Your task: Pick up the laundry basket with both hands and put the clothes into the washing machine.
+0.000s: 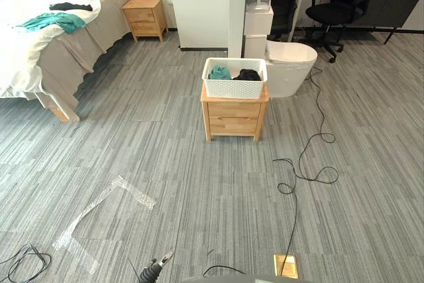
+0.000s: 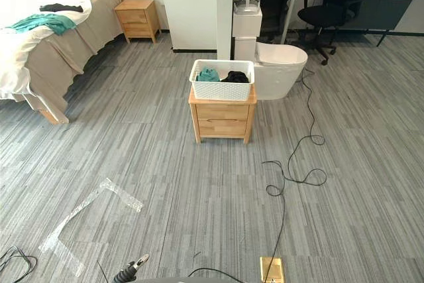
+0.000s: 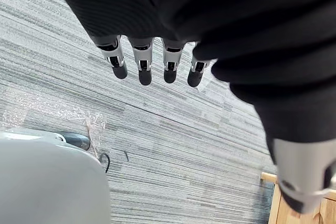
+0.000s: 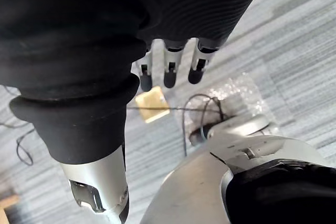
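The left hand [image 3: 143, 64] hung with its fingers straight and loose, holding nothing, over grey floor [image 3: 173, 129] marked with clear tape [image 3: 50, 111]. The right hand [image 4: 170, 69] hung slack and empty as well, a brass floor plate [image 4: 151, 106] lying under its fingertips. The white laundry basket [image 1: 234, 79] stood well ahead of both hands, untouched, on a small wooden table [image 1: 234, 117]. In it lay a teal garment [image 1: 220, 73] and a black garment [image 1: 248, 75]. The white toilet [image 1: 289, 67] stood just beyond the basket, toward the right hand's side.
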